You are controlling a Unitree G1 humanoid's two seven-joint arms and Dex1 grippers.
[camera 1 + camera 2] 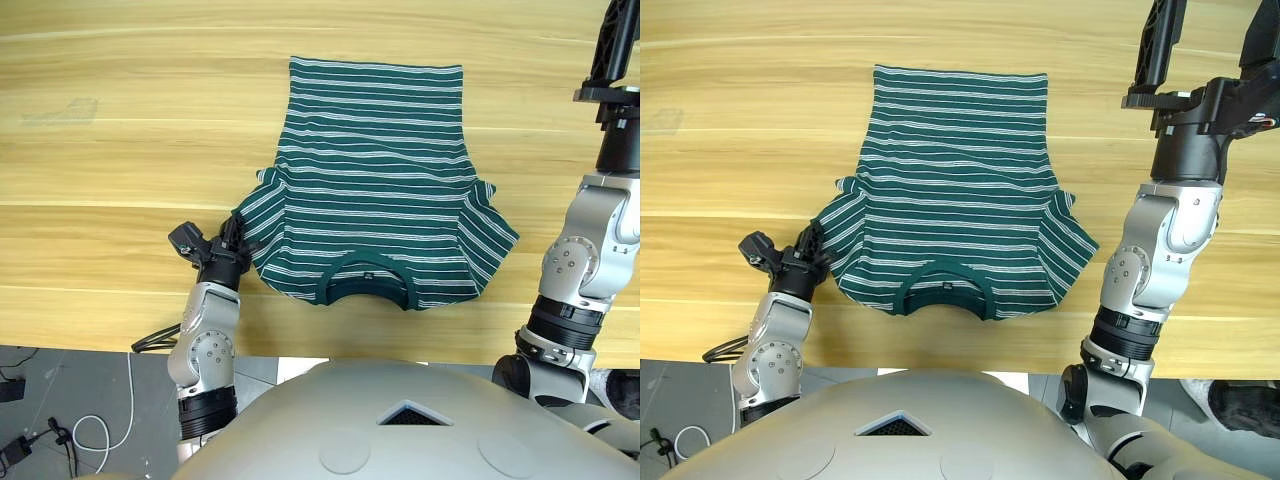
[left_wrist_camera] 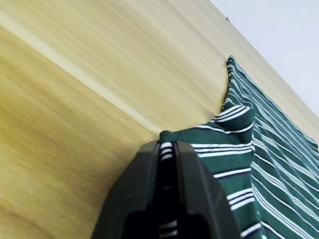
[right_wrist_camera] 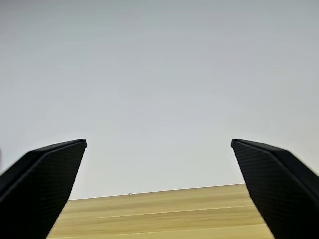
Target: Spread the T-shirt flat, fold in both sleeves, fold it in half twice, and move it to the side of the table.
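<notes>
While left claw (image 2: 168, 145) pinches striped green T-shirt (image 1: 375, 180) sleeve, right claw (image 3: 158, 143) spread wide, empty, wood-grain table (image 1: 120, 180)

- Table (image 1: 120, 250): light wood-grain top, the grain running side to side, its near edge just in front of the robot.
- T-shirt (image 1: 375, 190): dark green with thin white stripes, lying mid-table, collar (image 1: 366, 281) at the near edge, hem on the far side, both sleeves rumpled.
- Faint pale rectangular mark (image 1: 60, 110) on the wood, far left.
</notes>
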